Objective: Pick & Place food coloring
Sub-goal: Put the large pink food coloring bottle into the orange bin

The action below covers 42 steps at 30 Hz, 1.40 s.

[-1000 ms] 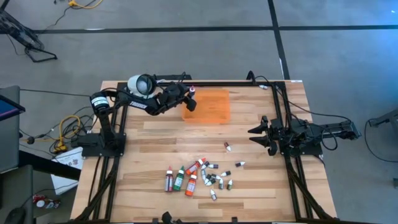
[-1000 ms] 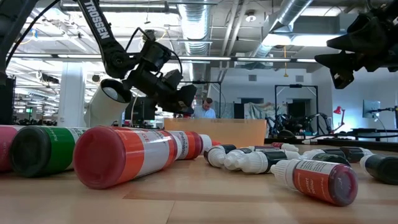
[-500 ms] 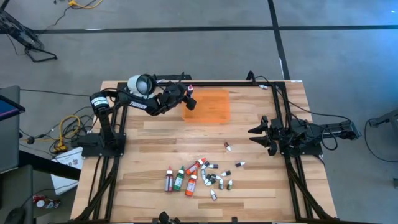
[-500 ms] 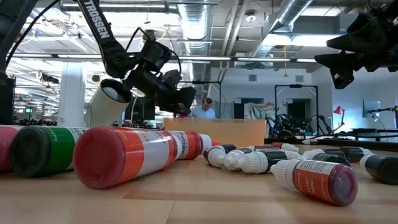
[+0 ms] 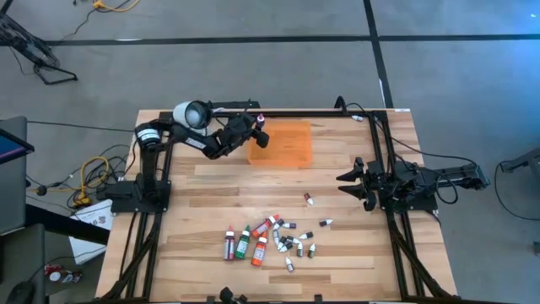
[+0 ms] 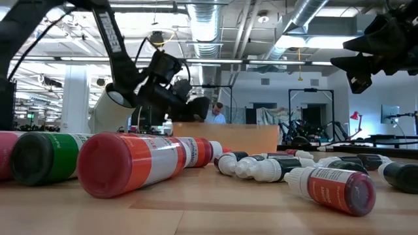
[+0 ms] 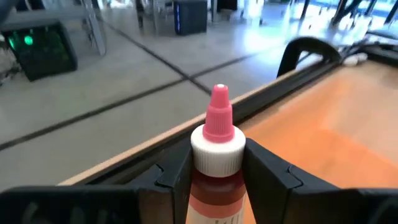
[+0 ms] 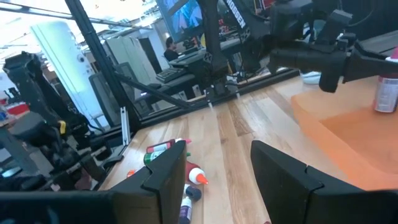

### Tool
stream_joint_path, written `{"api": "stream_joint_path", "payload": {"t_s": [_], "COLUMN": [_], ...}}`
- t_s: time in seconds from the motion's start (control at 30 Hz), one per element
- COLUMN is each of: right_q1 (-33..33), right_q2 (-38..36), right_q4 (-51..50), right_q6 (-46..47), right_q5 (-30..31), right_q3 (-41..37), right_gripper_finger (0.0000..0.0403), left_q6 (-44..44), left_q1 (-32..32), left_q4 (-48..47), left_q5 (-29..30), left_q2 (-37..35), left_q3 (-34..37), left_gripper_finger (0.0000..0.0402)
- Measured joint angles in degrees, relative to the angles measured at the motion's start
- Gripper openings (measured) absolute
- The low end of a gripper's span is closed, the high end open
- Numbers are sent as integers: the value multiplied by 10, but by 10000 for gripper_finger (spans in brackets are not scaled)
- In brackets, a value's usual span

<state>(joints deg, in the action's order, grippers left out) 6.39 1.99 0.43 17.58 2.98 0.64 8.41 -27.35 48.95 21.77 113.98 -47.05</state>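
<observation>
A small red food coloring bottle [image 7: 216,149] with a white cap and pink tip is between the fingers of my left gripper [image 5: 254,136], over the far left corner of the open orange bin [image 5: 287,143]. The right wrist view shows the same bottle [image 8: 387,87] standing upright just over the bin. The other food coloring bottles [image 5: 270,241] lie on their sides in a heap near the table's front edge, with two small ones [image 5: 309,199] apart from it. My right gripper [image 5: 346,181] waits open at the table's right side, holding nothing. My left gripper pinches the bottle's body just under the white cap [image 7: 214,180] between its two fingers [image 7: 264,174]. The fingers come from the table's left, nearly level, and lie across the bottle. The bottle stands upright, tip up; whether its base touches the bin I cannot tell.
A black rail [image 5: 295,112] runs along the table's far edge behind the bin. In the low view big red, green and orange bottles [image 6: 130,163] lie close to the camera. Bare wood lies between the bin and the heap [image 5: 253,190].
My left gripper has sunk toward the orange bin with the bottle still pinched and upright; in the low view it now sits lower, partly behind the bin's edge. My right gripper has kept still.
</observation>
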Motion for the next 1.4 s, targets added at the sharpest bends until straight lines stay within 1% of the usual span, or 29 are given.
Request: {"api": "stream_joint_path", "payload": {"t_s": [0.13, 0.27, 0.6, 0.7, 0.87, 1.0, 1.17, 1.4], "right_q1": [0, 0, 0, 0, 0, 0, 0, 0], "right_q2": [0, 0, 0, 0, 0, 0, 0, 0], "right_q4": [0, 0, 0, 0, 0, 0, 0, 0], "right_q6": [0, -3, -7, -7, -7, -6, -6, -5], "right_q5": [-1, 0, -1, -1, -1, -1, -1, -1], "right_q3": [0, 0, 0, 0, 0, 0, 0, 0], "right_gripper_finger": [173, 173, 173, 173, 173, 173, 173, 173], "left_q6": [-30, -61, -57, -59, -74, -76, -76, -78], "left_q1": [24, 37, 44, 49, 58, 63, 66, 66], "left_q4": [44, 50, 46, 45, 45, 46, 48, 43], "left_q5": [27, 58, 92, 106, 139, 143, 144, 175], "left_q2": [16, 16, 16, 16, 16, 16, 16, 5], "left_q3": [1, 2, 2, 2, 3, 3, 3, 4], "left_gripper_finger": [115, 115, 116, 129, 162, 180, 185, 185]}}
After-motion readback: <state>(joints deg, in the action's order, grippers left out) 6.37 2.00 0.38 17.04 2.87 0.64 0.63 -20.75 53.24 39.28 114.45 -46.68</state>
